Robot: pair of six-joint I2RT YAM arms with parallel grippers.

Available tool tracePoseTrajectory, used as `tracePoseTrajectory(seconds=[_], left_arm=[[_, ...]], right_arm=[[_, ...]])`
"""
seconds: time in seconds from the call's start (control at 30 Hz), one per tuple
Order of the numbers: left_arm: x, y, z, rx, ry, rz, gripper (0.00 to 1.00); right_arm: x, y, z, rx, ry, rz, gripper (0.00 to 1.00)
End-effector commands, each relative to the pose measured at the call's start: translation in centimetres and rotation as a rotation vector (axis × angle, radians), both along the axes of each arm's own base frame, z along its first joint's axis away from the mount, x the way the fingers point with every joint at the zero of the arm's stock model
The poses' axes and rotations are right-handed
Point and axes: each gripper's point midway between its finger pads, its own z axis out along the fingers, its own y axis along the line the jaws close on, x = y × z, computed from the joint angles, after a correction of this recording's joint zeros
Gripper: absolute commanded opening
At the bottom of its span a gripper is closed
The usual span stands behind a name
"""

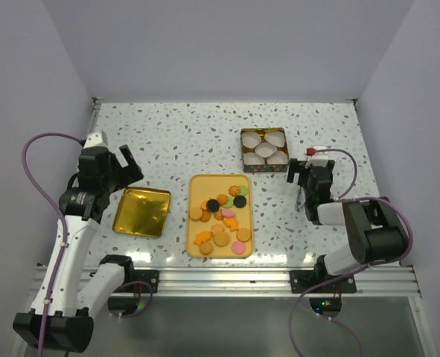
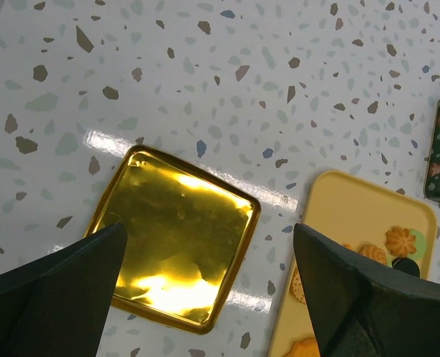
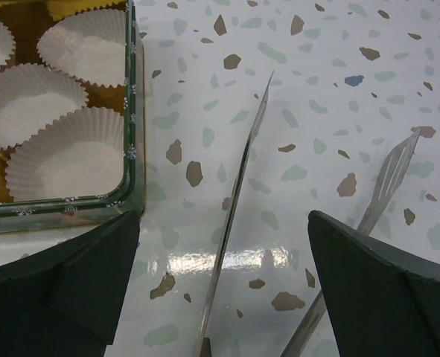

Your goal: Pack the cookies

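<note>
1. The left gripper (image 1: 128, 165), jaws spread wide and empty, hangs over the gold lid (image 2: 171, 238). Its wrist view cuts off most of the yellow tray (image 2: 354, 216).
2. The cookies (image 1: 221, 217) lie loose on that tray; only the top view shows them all.
3. The right gripper (image 3: 223, 245), also spread, frames metal tongs (image 3: 234, 208) that are barely discernible from above.
4. Farthest, the tin (image 3: 134, 149) of paper cups (image 3: 63, 160) is cropped in the right wrist view.

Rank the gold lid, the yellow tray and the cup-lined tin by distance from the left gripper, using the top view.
From the left gripper:
1. gold lid, just beside it, toward the near edge.
2. yellow tray holding the cookies, table centre.
3. tin with paper cups, right of centre, farther back.
</note>
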Motion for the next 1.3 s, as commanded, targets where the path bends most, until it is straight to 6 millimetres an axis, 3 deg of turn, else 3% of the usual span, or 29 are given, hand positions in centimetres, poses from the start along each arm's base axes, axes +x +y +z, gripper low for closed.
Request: tracePoseTrajectory(seconds=[0.0, 0.07, 0.13, 0.17, 0.2, 0.3, 0.33, 0.37, 0.4, 0.43, 0.47, 0.5, 0.57, 0.77, 0.83, 0.87, 0.93, 0.97, 1.03, 1.1, 1.27], left_arm=[[-1.2, 0.4, -0.6, 0.002, 0.036, 0.027, 1.00], [-1.4, 0.4, -0.2, 0.009, 0.023, 0.020, 1.00], [-1.5, 0.4, 0.1, 0.011, 0.012, 0.019, 1.00], [-1.5, 0.3, 0.3, 0.009, 0.004, 0.012, 1.00], [-1.5, 0.0, 0.4, -0.005, -0.001, 0.001, 1.00], [-1.5, -1.1, 0.9, -0.044, -0.016, -0.040, 1.00], [-1.5, -1.4, 1.1, -0.053, -0.024, -0.053, 1.00], [-1.6, -1.8, 1.2, -0.061, -0.033, -0.069, 1.00], [-1.6, -2.1, 1.3, -0.069, -0.041, -0.080, 1.00], [-1.6, -2.2, 1.4, -0.071, -0.046, -0.086, 1.00], [-1.7, -2.5, 1.4, -0.069, -0.047, -0.096, 1.00], [-1.7, -2.6, 1.5, -0.069, -0.053, -0.103, 1.00], [-1.5, -3.3, 1.8, -0.070, -0.061, -0.132, 1.00], [-1.0, -5.0, 2.4, -0.080, -0.081, -0.209, 1.00], [-0.9, -5.2, 2.2, -0.084, -0.076, -0.217, 1.00], [-0.8, -5.4, 2.1, -0.091, -0.073, -0.227, 1.00], [-0.8, -5.6, 1.8, -0.098, -0.071, -0.235, 1.00], [-0.7, -5.6, 1.8, -0.097, -0.068, -0.235, 0.99], [-0.8, -5.9, 1.7, -0.106, -0.065, -0.253, 0.99], [-0.9, -5.9, 1.8, -0.104, -0.070, -0.255, 0.99], [-0.8, -5.9, 1.3, -0.100, -0.055, -0.254, 0.99]], right_arm=[[1.0, -0.3, 4.0, -0.005, -0.041, -0.021, 0.99], [0.8, 1.1, 4.9, -0.010, -0.027, 0.051, 0.99], [0.3, 2.5, 8.1, -0.067, -0.075, 0.098, 0.99], [-0.4, 2.6, 8.2, -0.085, -0.045, 0.098, 0.99], [-0.9, 2.7, 11.4, -0.085, -0.112, 0.088, 0.99], [-2.6, 1.9, 13.7, 0.007, -0.059, -0.002, 0.99], [-2.7, 1.9, 18.1, 0.074, -0.112, -0.030, 0.99], [-4.4, 1.0, 16.3, 0.084, 0.027, -0.090, 0.99], [-4.9, 0.8, 16.8, 0.218, 0.035, -0.187, 0.99], [-5.4, -0.6, 18.5, 0.265, 0.012, -0.301, 0.99], [-6.5, -0.8, 17.2, 0.289, 0.094, -0.332, 0.99], [-6.5, -0.1, 17.6, 0.301, 0.112, -0.288, 0.99], [-7.0, 1.2, 16.6, 0.317, 0.182, -0.229, 0.99], [-9.1, 0.1, 14.7, 0.338, 0.255, -0.303, 0.99], [-9.4, 0.6, 14.2, 0.362, 0.298, -0.277, 0.99], [-10.0, 0.8, 12.3, 0.342, 0.396, -0.283, 0.99], [-10.5, 0.8, 11.2, 0.325, 0.493, -0.320, 0.97], [-12.0, 0.4, 9.5, 0.283, 0.612, -0.356, 0.93], [-12.2, 0.2, 7.4, 0.245, 0.736, -0.418, 0.91], [-12.0, 1.3, 5.3, 0.256, 0.817, -0.378, 0.91], [-10.8, 1.0, 3.6, 0.216, 0.862, -0.426, 0.90]])
